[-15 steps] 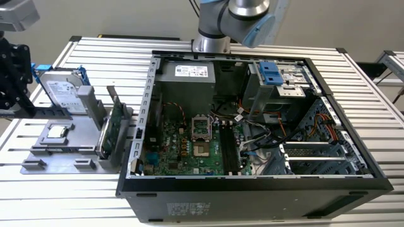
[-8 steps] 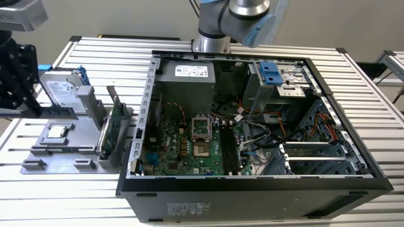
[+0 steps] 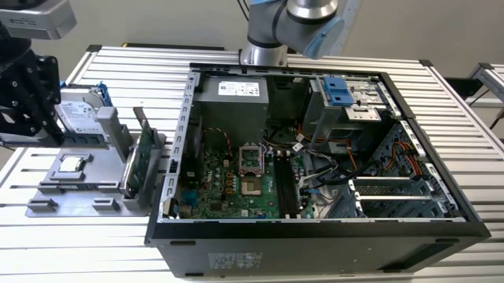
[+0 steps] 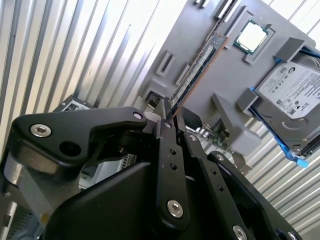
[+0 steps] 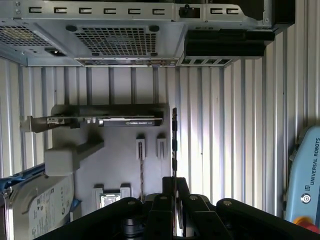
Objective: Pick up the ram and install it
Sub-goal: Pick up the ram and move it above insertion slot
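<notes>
**Tool** point(image 5: 174, 184): in both wrist views its two fingers point(image 4: 165, 140) are drawn together on the flat faces of the ram point(image 5: 174, 142). The tool is clenched on the ram.

**Ram:** seen edge-on, it runs straight out from between the fingertips. It appears along one long edge of the grey holder point(image 5: 120, 170), just beside two small clips point(image 5: 141, 149). Its lower edge hangs clear of the holder.

**Holder:** lies on the slatted surface point(image 3: 464, 147), at the surface's edge on the exterior view's left and just beside the open case point(image 3: 315, 236).

**Card** point(image 3: 140, 156): stands upright along the holder's edge nearest the case.

**Drive** point(image 4: 292, 92): sits at a holder corner away from the case, in a blue bracket.

**Chip** point(image 4: 252, 35): lies flat in a recess of the holder, between drive and ram.

**Case:** lies on its side with the board point(image 3: 228, 183) exposed. The long black slots point(image 3: 285, 188) run near the board's middle.
</notes>
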